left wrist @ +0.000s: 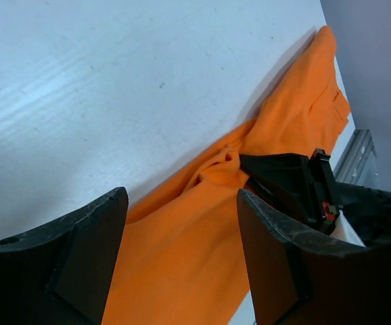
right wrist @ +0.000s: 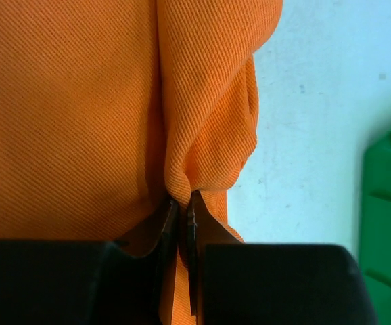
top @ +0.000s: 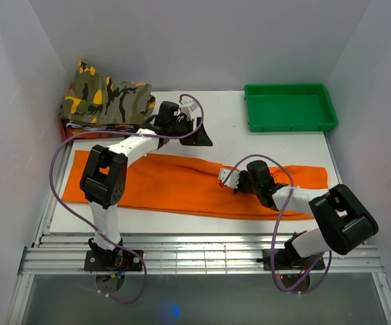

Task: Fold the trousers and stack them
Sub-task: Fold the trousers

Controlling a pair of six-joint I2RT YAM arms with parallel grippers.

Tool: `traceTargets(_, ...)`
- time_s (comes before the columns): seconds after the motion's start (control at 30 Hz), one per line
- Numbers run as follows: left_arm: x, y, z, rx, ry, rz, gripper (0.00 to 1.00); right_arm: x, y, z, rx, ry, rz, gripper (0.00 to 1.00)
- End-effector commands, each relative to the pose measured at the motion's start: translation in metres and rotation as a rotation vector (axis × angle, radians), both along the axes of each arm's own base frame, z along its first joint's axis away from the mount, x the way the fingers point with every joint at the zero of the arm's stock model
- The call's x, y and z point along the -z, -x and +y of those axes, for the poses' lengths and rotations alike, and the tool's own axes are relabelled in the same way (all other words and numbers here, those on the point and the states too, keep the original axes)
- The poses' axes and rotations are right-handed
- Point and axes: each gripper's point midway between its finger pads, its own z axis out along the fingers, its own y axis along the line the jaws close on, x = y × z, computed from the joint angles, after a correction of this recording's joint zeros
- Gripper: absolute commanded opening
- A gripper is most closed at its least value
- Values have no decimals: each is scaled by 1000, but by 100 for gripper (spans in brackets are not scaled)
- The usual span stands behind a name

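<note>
The orange trousers (top: 175, 183) lie spread lengthwise across the white table, from the left edge to the right. My right gripper (top: 226, 178) sits on their middle and is shut on a pinched-up fold of the orange fabric (right wrist: 202, 135); the jaws (right wrist: 182, 206) meet on it. My left gripper (top: 199, 137) is open and empty, over the table just beyond the trousers' far edge. In the left wrist view its fingers (left wrist: 277, 257) stand wide apart above the orange cloth (left wrist: 189, 271), and the right gripper (left wrist: 293, 183) shows ahead.
A folded camouflage garment (top: 107, 98) lies on a pile at the back left corner. A green tray (top: 290, 107) stands at the back right. White walls close in the table on three sides; a metal rail (top: 202, 257) runs along the near edge.
</note>
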Motion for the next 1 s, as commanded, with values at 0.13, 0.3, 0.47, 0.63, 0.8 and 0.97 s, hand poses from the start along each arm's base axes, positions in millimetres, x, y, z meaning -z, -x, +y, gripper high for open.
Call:
traceTargets(0.13, 6, 49, -47, 41, 72, 172, 74, -22, -10, -21, 96, 74, -408, 8)
traceTargets(0.3, 30, 61, -68, 55, 58, 249, 68, -17, -3, -27, 60, 144, -504, 8)
traceTargets(0.47, 44, 63, -83, 56, 48, 267, 67, -33, 0, -25, 50, 148, -641, 9)
traceTargets(0.63, 61, 59, -93, 45, 60, 325, 62, -31, 8, -28, 12, 208, -720, 22)
traceTargets(0.8, 55, 64, -108, 96, 91, 325, 59, -39, 8, -27, 13, 213, -782, 42)
traceTargets(0.97, 49, 61, -113, 89, 113, 282, 59, -39, 9, -25, 9, 200, -774, 44)
